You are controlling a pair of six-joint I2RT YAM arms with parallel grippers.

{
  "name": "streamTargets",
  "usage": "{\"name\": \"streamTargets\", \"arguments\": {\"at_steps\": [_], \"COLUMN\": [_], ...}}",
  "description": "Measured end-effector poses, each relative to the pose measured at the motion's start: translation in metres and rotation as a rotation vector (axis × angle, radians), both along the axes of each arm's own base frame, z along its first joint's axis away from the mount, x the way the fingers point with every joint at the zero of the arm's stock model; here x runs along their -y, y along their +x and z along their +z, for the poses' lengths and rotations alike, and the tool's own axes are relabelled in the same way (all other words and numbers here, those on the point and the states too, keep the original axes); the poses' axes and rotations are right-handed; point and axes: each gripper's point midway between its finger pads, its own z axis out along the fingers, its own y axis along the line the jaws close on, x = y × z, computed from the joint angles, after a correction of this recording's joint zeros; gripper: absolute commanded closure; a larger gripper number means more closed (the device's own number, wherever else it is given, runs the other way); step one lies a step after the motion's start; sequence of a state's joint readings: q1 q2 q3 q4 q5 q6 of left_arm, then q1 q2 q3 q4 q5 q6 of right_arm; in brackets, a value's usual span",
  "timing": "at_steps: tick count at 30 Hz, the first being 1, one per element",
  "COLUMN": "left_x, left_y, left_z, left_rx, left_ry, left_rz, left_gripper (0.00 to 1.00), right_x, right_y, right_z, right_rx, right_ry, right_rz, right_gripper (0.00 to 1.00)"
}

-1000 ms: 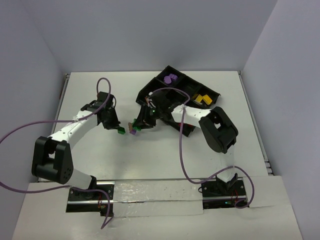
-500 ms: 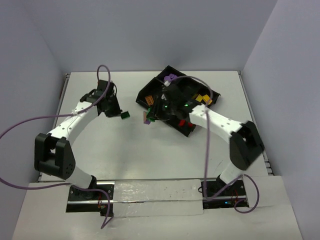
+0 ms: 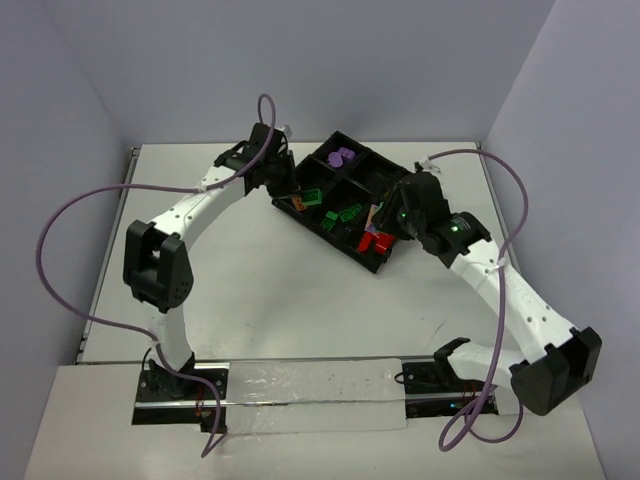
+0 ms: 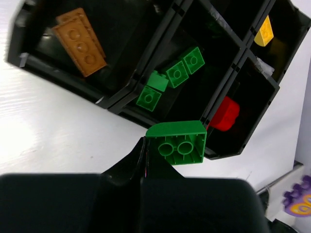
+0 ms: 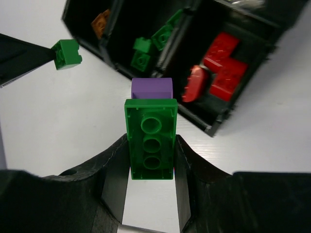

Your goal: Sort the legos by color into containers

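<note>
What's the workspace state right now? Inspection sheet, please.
Surface: white table, glossy strip along the near edge.
Job's things: black tray holds purple pieces, green bricks, red bricks, orange plate and yellow brick, each colour in its own compartment.
Clutter: nothing seen.
Claws: left claw shut on small green brick; right claw shut on long green brick, purple brick at its far end.
Cables: purple cables loop off both arms.
Surroundings: plain walls.

short green brick (image 4: 177, 143): glossy plastic | long green brick (image 5: 150, 145): glossy plastic | black tray (image 4: 228, 82): shiny smooth plastic | table (image 4: 48, 136): white, matt
</note>
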State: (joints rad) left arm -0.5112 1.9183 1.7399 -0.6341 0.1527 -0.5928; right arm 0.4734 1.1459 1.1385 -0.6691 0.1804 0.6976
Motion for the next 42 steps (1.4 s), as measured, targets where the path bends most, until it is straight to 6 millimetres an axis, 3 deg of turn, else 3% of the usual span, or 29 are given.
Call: {"name": "streamTargets", "arguments": {"at_steps": [3,7,11,15,17,22,25,28,31,34,36,42], "left_x": [0.021,0.052,0.076,0.083,0.081,0.078,0.067,0.048,-0.001,-0.049,-0.066,-0.053], "left_y": [0.007,0.017,0.019,0.021,0.021,0.021,0.010,-0.021,-0.047,-0.050,-0.056,-0.093], "left_z": [-0.011,-0.018,-0.026,-0.039,-0.041,-0.037,-0.029,-0.005,0.025,0.057,0.070,0.094], "left_rx": [-0.030,-0.039,-0.054,-0.075,-0.084,-0.080,-0.074,-0.080,-0.069,0.018,0.061,0.099], "left_ry": [-0.029,-0.062,-0.082,-0.074,-0.070,-0.067,-0.060,-0.163,-0.303,-0.430,-0.483,-0.615], "left_rz": [-0.030,-0.069,-0.092,-0.085,-0.074,-0.072,-0.088,-0.155,-0.157,-0.131,-0.140,-0.330], "left_gripper": [1.00,0.98,0.62,0.29,0.21,0.24,0.26,0.27,0.27,0.27,0.27,0.25], "right_x": [0.022,0.032,0.034,0.036,0.036,0.031,0.017,-0.011,-0.045,-0.077,-0.095,-0.130], "right_y": [-0.007,-0.013,-0.016,-0.018,-0.018,-0.020,-0.019,-0.016,-0.011,-0.006,-0.002,0.010], "right_z": [0.005,0.008,0.005,0.004,0.005,0.006,0.010,0.019,0.029,0.041,0.050,0.078], "right_rx": [0.003,0.000,-0.015,-0.021,-0.019,-0.018,-0.009,0.006,0.017,0.025,0.035,0.084], "right_ry": [-0.039,-0.063,-0.077,-0.084,-0.086,-0.071,-0.024,0.080,0.208,0.339,0.417,0.572], "right_rz": [-0.050,-0.068,-0.069,-0.066,-0.065,-0.037,0.026,0.144,0.286,0.412,0.482,0.645], "right_gripper": [1.00,1.00,1.00,1.00,1.00,1.00,1.00,1.00,1.00,1.00,1.00,1.00]}}
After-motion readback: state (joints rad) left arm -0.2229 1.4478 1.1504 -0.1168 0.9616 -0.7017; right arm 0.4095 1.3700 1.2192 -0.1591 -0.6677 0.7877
